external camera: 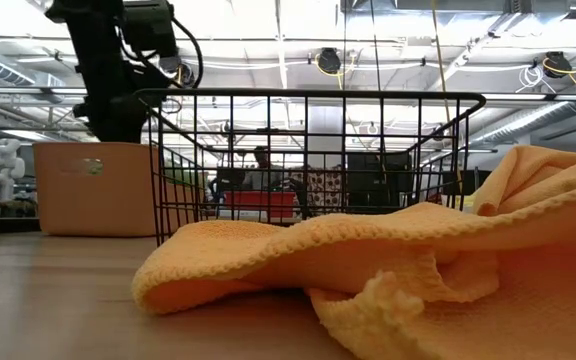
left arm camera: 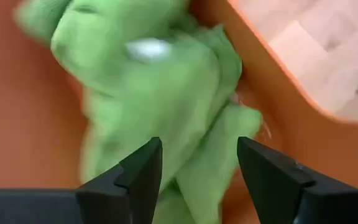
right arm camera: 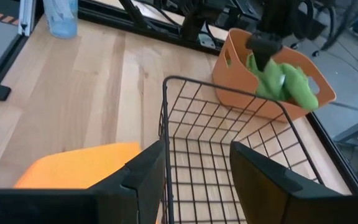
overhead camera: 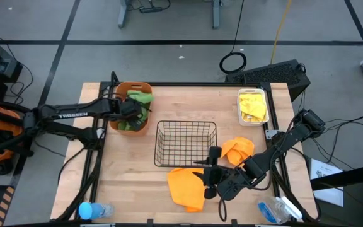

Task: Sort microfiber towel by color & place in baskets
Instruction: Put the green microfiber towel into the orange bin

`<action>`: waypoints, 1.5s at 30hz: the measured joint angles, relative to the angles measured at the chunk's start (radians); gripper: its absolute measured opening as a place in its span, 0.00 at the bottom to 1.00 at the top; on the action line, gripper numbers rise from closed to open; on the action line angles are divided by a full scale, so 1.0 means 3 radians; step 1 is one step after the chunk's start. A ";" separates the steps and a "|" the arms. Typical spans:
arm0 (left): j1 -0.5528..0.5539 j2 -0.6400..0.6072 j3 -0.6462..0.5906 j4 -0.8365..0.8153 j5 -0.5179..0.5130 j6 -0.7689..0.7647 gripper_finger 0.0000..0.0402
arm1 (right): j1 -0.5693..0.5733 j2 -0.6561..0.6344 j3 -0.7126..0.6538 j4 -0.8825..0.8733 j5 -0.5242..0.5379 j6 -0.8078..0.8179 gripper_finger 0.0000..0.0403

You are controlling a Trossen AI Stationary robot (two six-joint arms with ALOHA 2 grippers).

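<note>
While parted and empty above the green towel (left arm camera: 166,106) in the orange tub (overhead camera: 131,107), left gripper (left arm camera: 197,168) faced soft, light, limp cloth; best pinched at a raised fold. Right gripper (right arm camera: 194,171) hung half-open, empty, before the wire basket (right arm camera: 229,155).

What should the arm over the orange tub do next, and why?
Probably stay there and close on the green towel to adjust it. The left claw stands open above the green towel, which already lies inside the orange tub, so it can be adjusted there. Orange towels lie unsorted on the table.

Green towels (left arm camera: 160,93) blurred; orange towel (external camera: 418,260) cut off at the low view's edge.
</note>
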 joint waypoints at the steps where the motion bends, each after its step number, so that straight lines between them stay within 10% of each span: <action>1: -0.0033 -0.0018 0.0000 -0.0044 0.0002 -0.0057 0.53 | -0.0001 0.0000 0.0000 -0.0027 0.0000 0.0025 0.42; 14: -0.0171 -0.0176 0.0003 0.0349 -0.0350 0.0284 0.49 | -0.0004 0.0000 -0.0001 -0.0041 0.0103 0.0024 0.42; 28: 0.0606 0.0110 0.0003 0.0693 -0.0410 0.0710 0.02 | -0.0008 0.0000 -0.0001 0.0011 0.0156 -0.0046 0.42; 45: 0.0802 0.1139 -0.0089 0.1128 -0.0291 0.0623 0.04 | -0.0001 0.0000 -0.0001 -0.0017 0.0156 -0.0058 0.42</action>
